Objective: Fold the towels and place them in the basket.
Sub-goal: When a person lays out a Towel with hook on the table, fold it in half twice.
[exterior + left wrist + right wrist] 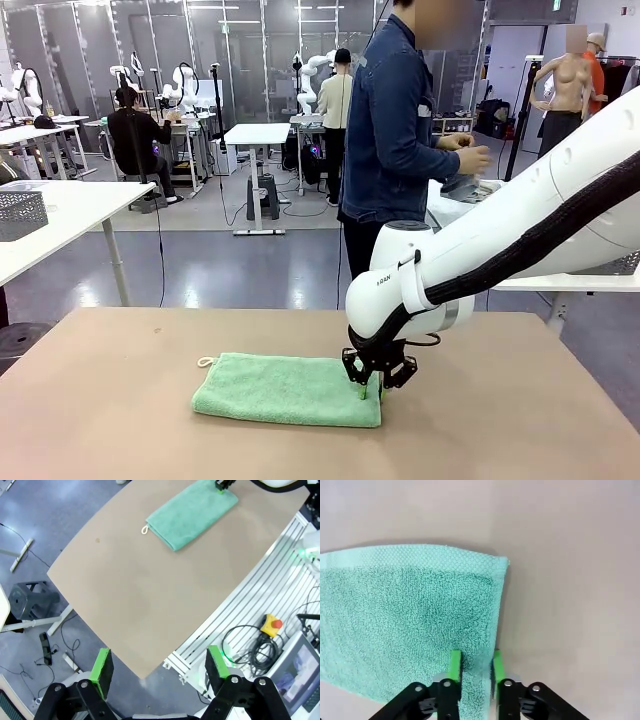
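1. Right pincer (372, 385): lowered onto the table (100, 400) on its white arm, fingers pointing down. The two green pads (455, 665) stand close together, not yet clamped, with a narrow strip of cloth between them.
2. Mint-green towel (285, 390): the cloth that the right pincer is about to grip. It lies flat on the table. In the front view nearly all of it stretches away to the left of the pincer.
3. Point of grip: in the right wrist view the pads straddle the towel's short end, near the corner closest to the wrist. One pad rests on the terry surface and the other sits at the very edge, against bare table. The far corner of that same end lies straight ahead of the fingertips.
4. White corner loop (205, 361): at the towel's opposite end, on the far corner, well apart from the right pincer.
5. Left pincer (160, 665): raised high over the near edge of the table, jaws spread wide with nothing between the pads. The towel lies well ahead of its fingertips, near the top of the left wrist view, and the right pincer is at the towel's far end.
6. Basket (20, 212): grey mesh, on a white side table far to the left of the right pincer and beyond the work table.
7. Person (395, 120): stands beyond the table, behind the right pincer, turned toward another table.
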You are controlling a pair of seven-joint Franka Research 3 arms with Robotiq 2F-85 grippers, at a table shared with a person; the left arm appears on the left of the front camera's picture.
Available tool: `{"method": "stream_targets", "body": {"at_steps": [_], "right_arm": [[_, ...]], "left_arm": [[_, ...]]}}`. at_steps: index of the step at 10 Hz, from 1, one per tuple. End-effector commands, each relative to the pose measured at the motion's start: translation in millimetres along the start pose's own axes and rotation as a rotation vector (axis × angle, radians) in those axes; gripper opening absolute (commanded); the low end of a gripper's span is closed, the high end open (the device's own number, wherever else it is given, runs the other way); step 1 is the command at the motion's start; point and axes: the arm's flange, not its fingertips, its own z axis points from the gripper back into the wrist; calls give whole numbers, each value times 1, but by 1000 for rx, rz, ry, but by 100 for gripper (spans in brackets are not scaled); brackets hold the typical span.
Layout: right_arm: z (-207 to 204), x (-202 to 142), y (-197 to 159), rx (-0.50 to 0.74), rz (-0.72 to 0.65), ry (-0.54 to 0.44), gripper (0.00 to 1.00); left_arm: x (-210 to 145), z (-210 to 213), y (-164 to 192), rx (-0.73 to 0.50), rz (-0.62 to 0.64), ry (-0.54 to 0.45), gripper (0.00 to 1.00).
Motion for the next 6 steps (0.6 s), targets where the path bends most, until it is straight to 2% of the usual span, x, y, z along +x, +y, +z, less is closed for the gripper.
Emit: {"method": "stream_targets", "body": {"at_steps": [1, 6], "right_arm": [[-8, 0, 6, -28, -37, -10, 0], [-7, -9, 3, -15, -32, -22, 0]], "left_arm": [[1, 0, -1, 1, 1, 0, 93], [1, 0, -1, 1, 1, 0, 93]]}}
